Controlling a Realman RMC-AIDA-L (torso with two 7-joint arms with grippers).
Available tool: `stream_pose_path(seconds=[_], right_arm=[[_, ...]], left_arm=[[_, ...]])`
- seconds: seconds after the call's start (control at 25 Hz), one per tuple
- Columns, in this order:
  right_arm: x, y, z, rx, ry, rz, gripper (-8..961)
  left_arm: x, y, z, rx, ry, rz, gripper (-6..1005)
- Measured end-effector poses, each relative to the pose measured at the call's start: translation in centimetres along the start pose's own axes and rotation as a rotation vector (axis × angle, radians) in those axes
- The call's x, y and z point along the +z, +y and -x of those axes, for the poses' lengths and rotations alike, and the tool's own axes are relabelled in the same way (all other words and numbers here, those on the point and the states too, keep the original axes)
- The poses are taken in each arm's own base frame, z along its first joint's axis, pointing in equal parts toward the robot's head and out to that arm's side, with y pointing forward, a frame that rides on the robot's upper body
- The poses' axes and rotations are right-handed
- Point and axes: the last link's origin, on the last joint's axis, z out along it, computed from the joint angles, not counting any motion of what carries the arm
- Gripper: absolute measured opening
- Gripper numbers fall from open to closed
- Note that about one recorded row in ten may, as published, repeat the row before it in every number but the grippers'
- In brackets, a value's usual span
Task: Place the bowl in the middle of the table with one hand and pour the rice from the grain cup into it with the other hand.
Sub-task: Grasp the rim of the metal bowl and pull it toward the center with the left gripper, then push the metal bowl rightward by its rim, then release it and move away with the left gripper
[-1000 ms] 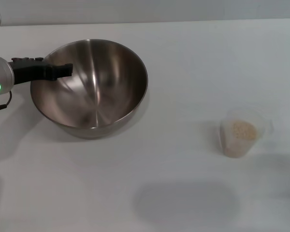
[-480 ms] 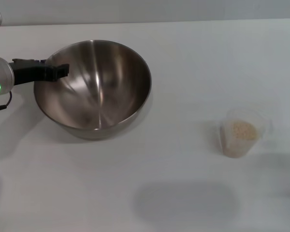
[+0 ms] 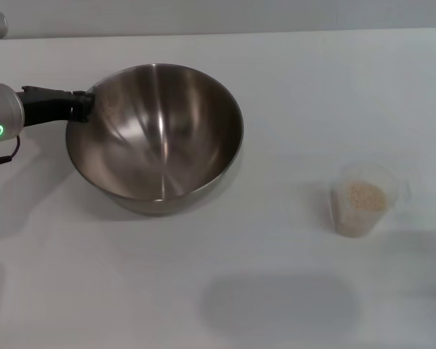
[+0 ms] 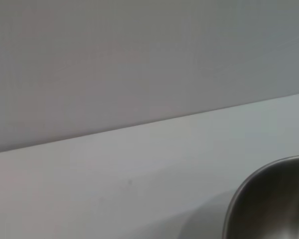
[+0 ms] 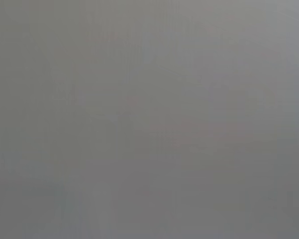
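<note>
White counter [image 3: 291,87] with two things on it.
A steel bowl [image 3: 156,138] sits on the left, toward the far side; a small clear grain cup [image 3: 363,198] holding rice [image 3: 363,196] stands well apart on the right, nearer.

You are looking at one bowl [image 3: 156,138], one grain cup [image 3: 363,200] holding one small heap of rice [image 3: 362,196], and one desk [image 3: 276,87] carrying them. One tool [image 3: 83,109] is showing, the left one.

Steel bowl [image 3: 156,138] upright left; grain cup [image 3: 361,200] apparently part-filled, right.
</note>
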Motion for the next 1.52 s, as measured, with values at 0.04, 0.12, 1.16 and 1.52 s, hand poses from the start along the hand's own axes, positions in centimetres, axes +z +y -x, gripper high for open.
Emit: stream_pose_path(seconds=[0.04,0.12,1.16,1.52], right_arm=[[0.0,0.0,0.0,0.0,-0.001,0.0,826],[0.0,0.0,0.0,0.0,-0.003,0.0,826],[0.3,0.2,0.1,0.005,-0.014,0.006,825],[0.5,0.2,0.0,0.005,-0.011,0.011,825]], left_arm=[[0.0,0.0,0.0,0.002,-0.002,0.002,255],[0.0,0.1,-0.1,0.003,-0.003,0.004,198],[-1.6,-0.9,-2.5,-0.165,-0.063,0.222,41],[-1.7,-0.7,-3.2,-0.188,-0.093,0.338,41]])
